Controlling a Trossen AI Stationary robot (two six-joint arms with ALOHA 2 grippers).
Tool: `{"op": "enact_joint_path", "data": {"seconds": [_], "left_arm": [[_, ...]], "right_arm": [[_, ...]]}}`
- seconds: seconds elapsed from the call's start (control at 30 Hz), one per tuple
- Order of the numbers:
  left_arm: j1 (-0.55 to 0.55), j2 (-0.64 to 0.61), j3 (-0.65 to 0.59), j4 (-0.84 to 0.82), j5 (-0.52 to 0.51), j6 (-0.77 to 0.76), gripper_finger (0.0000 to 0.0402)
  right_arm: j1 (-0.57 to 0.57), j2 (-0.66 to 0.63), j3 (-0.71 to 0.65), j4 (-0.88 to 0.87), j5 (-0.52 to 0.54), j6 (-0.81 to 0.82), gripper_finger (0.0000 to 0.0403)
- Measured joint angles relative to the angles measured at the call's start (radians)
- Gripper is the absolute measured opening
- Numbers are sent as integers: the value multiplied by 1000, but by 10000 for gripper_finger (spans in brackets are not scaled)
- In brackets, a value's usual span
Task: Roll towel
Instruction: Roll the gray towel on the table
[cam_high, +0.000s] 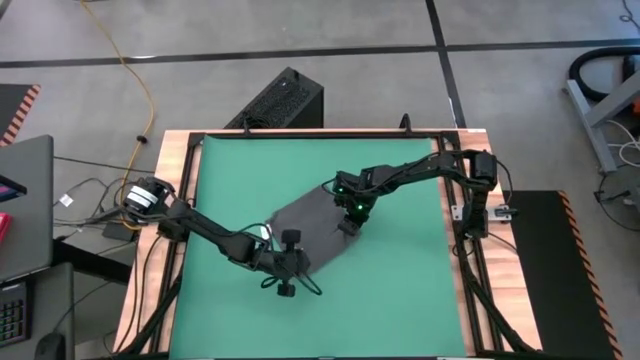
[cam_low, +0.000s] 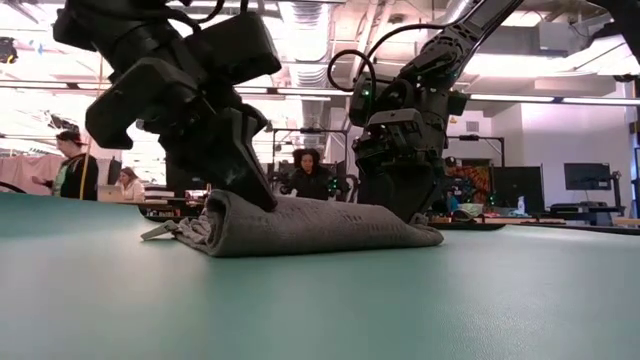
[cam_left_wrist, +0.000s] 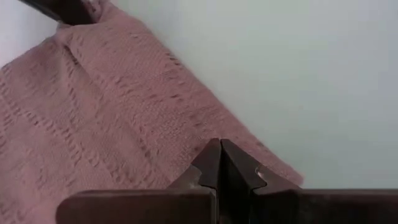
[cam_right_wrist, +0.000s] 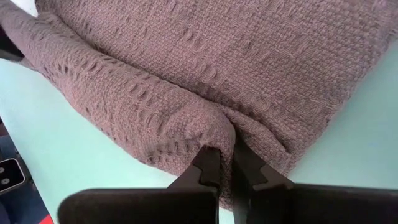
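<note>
A big green mat (cam_high: 400, 290) covers the table. The grey towel (cam_high: 310, 222) lies near the middle of the mat, one edge curled into a small roll. The right gripper (cam_right_wrist: 225, 163) pinches a fold of towel. The left gripper (cam_left_wrist: 221, 163) has its fingers together at the towel's near edge, holding nothing. If the pinch slips, the roll may flop open. There are no boxes or bowls.

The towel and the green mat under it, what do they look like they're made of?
The towel looks like soft woven or knitted cloth, likely cotton: an open, ribbed weave shows, and it bunches where the right claw pinches it. The green mat looks like smooth, matte rubber or vinyl: flat, even and without texture, though the exact material can't be told.
</note>
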Motion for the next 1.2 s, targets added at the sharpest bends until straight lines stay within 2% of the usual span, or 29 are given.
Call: {"op": "enact_joint_path", "data": {"seconds": [0.13, 0.4, 0.67, 0.87, 1.03, 1.2], "left_arm": [[9, -1, -20, 0, -18, -29, 0], [18, -4, -139, 67, -3, -158, 0], [15, -3, -143, 102, 5, -161, 0], [15, -2, -143, 102, -1, -151, 0], [15, -2, -143, 100, -2, -151, 0], [15, -2, -148, 101, 0, -152, 0]], "right_arm": [[0, 0, 0, -1, 1, 0, 25], [1, 1, 0, 2, 2, -2, 53], [4, -55, -2, -8, 11, -46, 57], [-9, -138, -4, -39, 71, -112, 58], [-4, -152, -3, -55, 91, -149, 61], [1, -154, -2, -67, 139, -151, 95]]}}
